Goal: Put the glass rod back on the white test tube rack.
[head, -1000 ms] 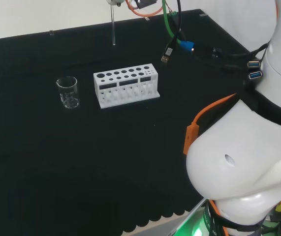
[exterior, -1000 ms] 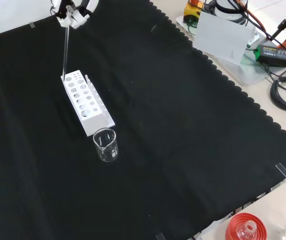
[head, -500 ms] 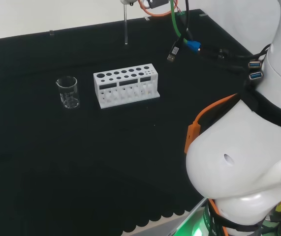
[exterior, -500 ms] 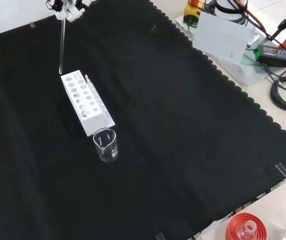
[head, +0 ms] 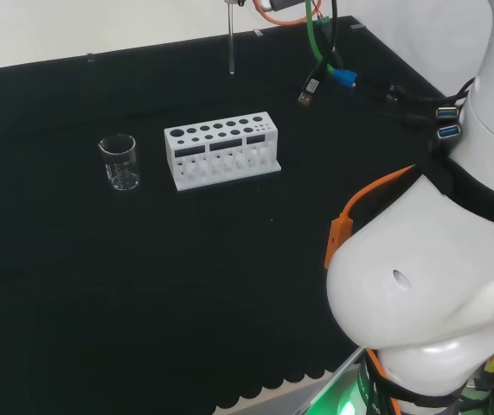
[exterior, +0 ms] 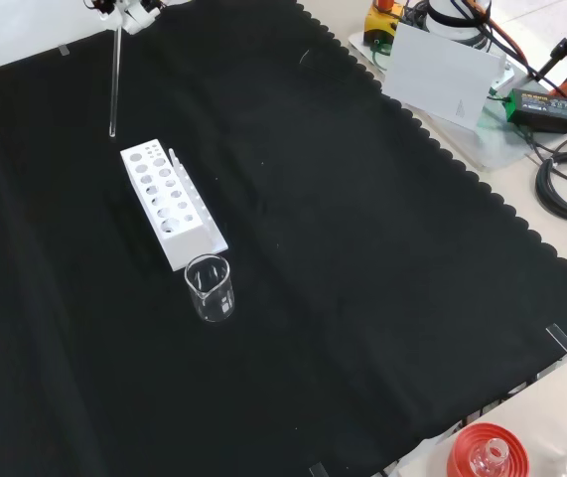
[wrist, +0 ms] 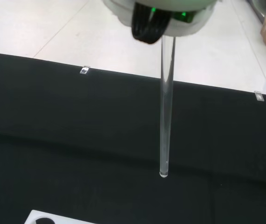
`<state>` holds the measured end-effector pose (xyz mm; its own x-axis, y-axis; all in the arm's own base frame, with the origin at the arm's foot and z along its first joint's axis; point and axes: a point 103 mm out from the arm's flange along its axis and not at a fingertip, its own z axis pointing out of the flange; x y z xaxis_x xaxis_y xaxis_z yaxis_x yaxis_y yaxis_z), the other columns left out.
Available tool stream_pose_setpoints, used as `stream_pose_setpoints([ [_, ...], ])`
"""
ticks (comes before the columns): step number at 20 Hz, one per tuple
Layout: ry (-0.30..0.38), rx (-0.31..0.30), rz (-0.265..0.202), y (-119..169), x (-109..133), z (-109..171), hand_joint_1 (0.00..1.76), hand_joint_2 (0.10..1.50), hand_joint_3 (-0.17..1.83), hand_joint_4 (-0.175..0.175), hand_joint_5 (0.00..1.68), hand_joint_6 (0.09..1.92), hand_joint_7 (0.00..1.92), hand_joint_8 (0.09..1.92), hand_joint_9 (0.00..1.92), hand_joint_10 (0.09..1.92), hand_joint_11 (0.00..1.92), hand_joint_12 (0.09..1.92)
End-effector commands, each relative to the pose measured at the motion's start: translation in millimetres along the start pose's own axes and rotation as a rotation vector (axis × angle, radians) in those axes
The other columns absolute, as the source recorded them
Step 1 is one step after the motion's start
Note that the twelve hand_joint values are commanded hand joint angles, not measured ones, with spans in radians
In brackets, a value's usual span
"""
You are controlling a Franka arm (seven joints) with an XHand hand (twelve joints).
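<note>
While the thin clear glass rod (exterior: 114, 84) hangs upright from the black and white hand (exterior: 129, 8) at the top edge of the front view, its lower tip floats in the air above the black cloth of the desk (exterior: 362, 248), apart from the white plastic test tube rack (exterior: 171, 204) with its rows of round holes. In the front view the rod's tip sits just above and slightly left of the rack's far end; in the head view the rod (head: 231, 39) stands beyond the rack (head: 221, 149) and toward its right end. So the rack lies below the tip and a little toward the arm's base, and the rod's long axis is already vertical, matching the holes; the next move likely calls for a short sideways shift followed by a straight descent. In the wrist view the rod (wrist: 165, 107) runs down from the blurred white underside of the hand (wrist: 160, 9), with a corner of the rack (wrist: 42, 218) barely entering the picture. How the fingers close on the rod is cut off, so the grasp itself cannot be made out. A small clear glass beaker (exterior: 210, 288) stands just beside the rack's near end, well away from the rod.
</note>
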<state>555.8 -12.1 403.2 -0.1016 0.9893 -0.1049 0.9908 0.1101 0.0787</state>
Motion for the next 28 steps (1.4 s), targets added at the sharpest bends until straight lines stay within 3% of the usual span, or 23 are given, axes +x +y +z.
stream_pose_setpoints([
  [1,0.007,0.003,0.002,0.2,-5.3,0.6,1.31,0.75,0.56,-0.175,1.07,0.76,1.33,0.77,1.85,0.17,1.62,0.56],
  [9,0.028,0.002,0.003,-0.3,-15.3,1.5,1.31,0.75,0.56,-0.175,1.07,0.76,1.33,0.77,1.85,0.17,1.62,0.56],
  [11,0.045,-0.002,0.013,-2.2,-31.4,3.4,1.31,0.74,0.56,-0.175,1.07,0.76,1.33,0.77,1.85,0.17,1.62,0.56],
  [14,0.022,-0.003,0.035,-7.1,-52.4,6.1,1.31,0.74,0.56,-0.175,1.07,0.76,1.33,0.77,1.85,0.17,1.62,0.56],
  [16,-0.017,0.012,0.051,-5.4,-47.2,5.9,1.31,0.74,0.56,-0.175,1.07,0.76,1.33,0.77,1.85,0.17,1.62,0.56],
  [28,0.0,0.008,0.084,-19.7,-73.8,7.3,1.31,0.74,0.56,-0.175,1.07,0.76,1.33,0.77,1.85,0.17,1.62,0.56],
])
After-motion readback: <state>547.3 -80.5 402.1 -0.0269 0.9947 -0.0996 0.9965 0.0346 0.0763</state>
